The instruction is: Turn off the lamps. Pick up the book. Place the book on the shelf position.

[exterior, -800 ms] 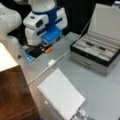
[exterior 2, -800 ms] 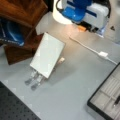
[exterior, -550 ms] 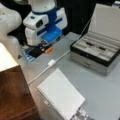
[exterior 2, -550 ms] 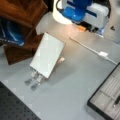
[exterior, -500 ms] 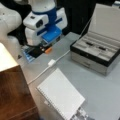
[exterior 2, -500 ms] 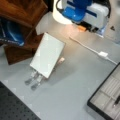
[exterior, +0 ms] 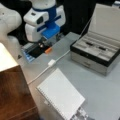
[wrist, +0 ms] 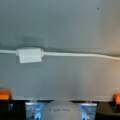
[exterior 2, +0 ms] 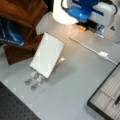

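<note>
The white book (exterior: 61, 96) lies flat on the grey table, also seen in a front view (exterior 2: 47, 55), with nothing holding it. The dark reddish-brown wooden block (exterior: 12, 95) stands at a front view's left, and its grained top (exterior 2: 22, 10) is bare. My gripper (exterior: 43, 45) hangs under the white and blue hand, high over the table, far from the book. Its fingers are in view. In the wrist view a white cable's inline switch (wrist: 29, 55) lies on the table ahead. A lit white lamp shows plainly.
An open grey compartmented case (exterior: 100, 52) stands at a front view's right, its corner also showing (exterior 2: 107, 100). The white cable (exterior 2: 85, 46) runs across the table. Narrow silver strips (exterior 2: 33, 80) stick out from under the book's edge.
</note>
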